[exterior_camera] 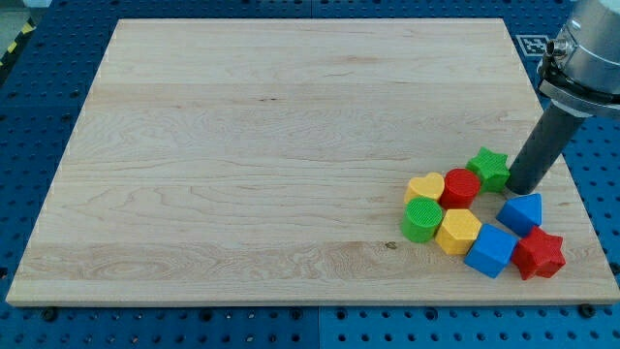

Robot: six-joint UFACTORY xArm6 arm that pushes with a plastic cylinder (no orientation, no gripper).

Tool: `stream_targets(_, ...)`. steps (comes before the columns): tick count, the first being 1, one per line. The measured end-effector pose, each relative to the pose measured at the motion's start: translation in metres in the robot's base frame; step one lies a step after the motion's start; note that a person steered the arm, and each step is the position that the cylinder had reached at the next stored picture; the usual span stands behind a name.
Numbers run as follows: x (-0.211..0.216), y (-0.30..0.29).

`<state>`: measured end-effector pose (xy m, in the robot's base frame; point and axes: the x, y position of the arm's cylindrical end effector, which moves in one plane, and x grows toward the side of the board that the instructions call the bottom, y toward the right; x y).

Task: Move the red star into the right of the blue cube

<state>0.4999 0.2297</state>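
The red star (540, 254) lies near the view's bottom right corner of the wooden board, touching the right side of the blue cube (490, 251). My tip (520, 188) stands above both, just right of a green star (488, 167) and just above a blue triangular block (522, 212). The tip is apart from the red star, with the blue triangular block between them.
A yellow heart (424, 187), a red cylinder (460, 187), a green cylinder (422, 220) and a yellow hexagon (457, 231) cluster left of the blue cube. The board's right edge (572, 184) is close to the blocks.
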Motion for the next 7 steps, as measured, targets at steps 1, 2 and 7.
stream_targets(1, 0.000, 0.000)
stream_targets(2, 0.000, 0.000)
stream_targets(7, 0.101, 0.115)
